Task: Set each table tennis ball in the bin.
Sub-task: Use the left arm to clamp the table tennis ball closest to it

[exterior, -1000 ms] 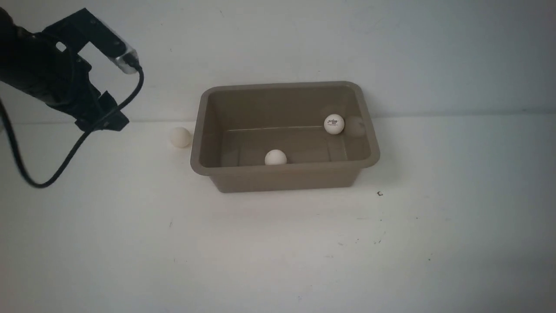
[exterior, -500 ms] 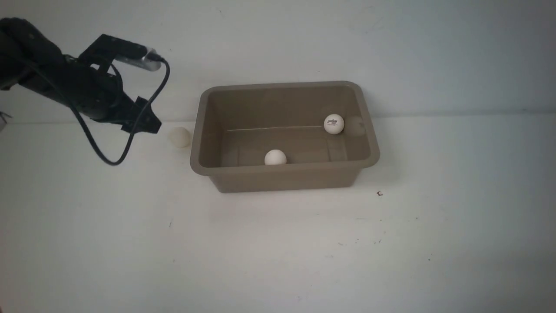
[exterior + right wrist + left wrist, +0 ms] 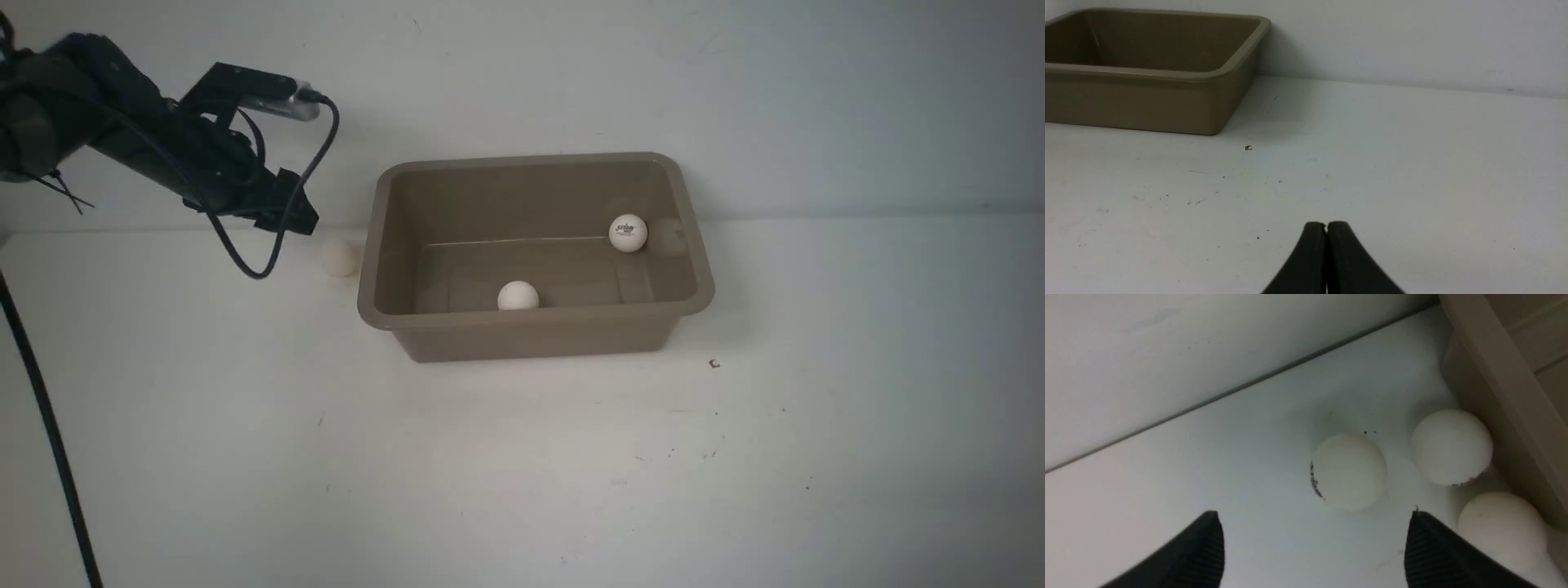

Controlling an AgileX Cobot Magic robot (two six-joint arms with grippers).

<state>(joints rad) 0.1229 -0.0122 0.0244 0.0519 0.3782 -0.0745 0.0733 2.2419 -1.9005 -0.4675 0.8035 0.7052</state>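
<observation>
A black cable [image 3: 260,276] loops from the left arm near the bin [image 3: 535,335] on the white bench [image 3: 522,474]. Inside lie a logo ball [image 3: 628,233] (far right corner) and a plain ball [image 3: 518,296]. Front view shows one outside ball [image 3: 338,257]; left wrist view shows three by the bin wall, left pincer [image 3: 1313,516] apart. Right pincer [image 3: 1326,225] together.

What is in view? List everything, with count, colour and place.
Bin: one, grey-brown, mid table by the wall.
Balls in bin: two, white; far-right one has a logo.
Balls on table: three, white, by bin's left outer wall; front view shows one.
Speck: one, dark, off bin's near-right corner.
Table: one, white.
Wall: one, white, behind table.
Cables: two, black, at left arm.
Left end effector: black, open, aimed at table balls.
Right end effector: black, shut, low over table, right of bin.
</observation>
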